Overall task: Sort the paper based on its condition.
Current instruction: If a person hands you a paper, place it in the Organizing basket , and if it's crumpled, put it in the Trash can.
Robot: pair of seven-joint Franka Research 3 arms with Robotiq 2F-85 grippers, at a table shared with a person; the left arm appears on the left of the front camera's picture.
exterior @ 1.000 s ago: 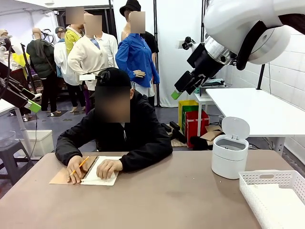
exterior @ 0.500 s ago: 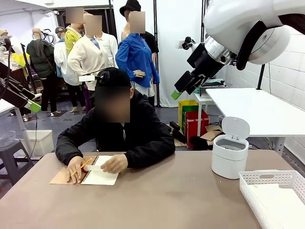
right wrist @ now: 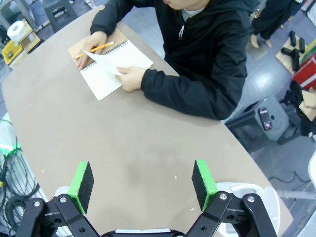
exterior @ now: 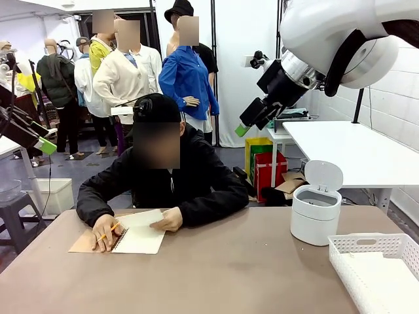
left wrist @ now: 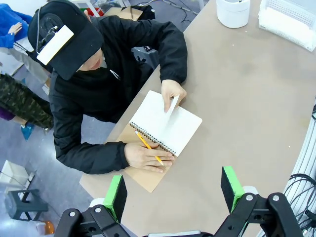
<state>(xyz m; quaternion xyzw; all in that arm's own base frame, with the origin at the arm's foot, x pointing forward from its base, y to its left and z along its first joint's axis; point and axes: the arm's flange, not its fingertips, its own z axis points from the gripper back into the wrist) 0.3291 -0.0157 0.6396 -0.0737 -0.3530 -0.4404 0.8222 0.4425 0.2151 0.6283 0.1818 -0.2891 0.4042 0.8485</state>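
At the table's far left lies an open spiral notebook (exterior: pixel 139 241) (left wrist: pixel 165 123) (right wrist: pixel 111 69) with a brown cover. The person's hand (exterior: pixel 171 221) lifts a white page of paper (exterior: pixel 145 219) (left wrist: pixel 172 106) (right wrist: pixel 102 59) off it; whether the sheet is torn free I cannot tell. Their other hand holds a yellow pencil (exterior: pixel 113 228) (left wrist: pixel 148 147) on the cover. My left gripper (exterior: pixel 29 136) (left wrist: pixel 174 192) hangs open high above the table's left end. Over the right side my right gripper (exterior: pixel 252 118) (right wrist: pixel 142 183) is raised, open too, nothing between its fingers.
A small white bin (exterior: pixel 316 214) (left wrist: pixel 233 10) with its lid up stands at the far right. A white slatted basket (exterior: pixel 376 258) (left wrist: pixel 291 22) sits at the near right corner. The person's arms rest along the far edge.
The person's hand has slid from flat on the notebook to its right side and raised a page. Neither arm has moved.
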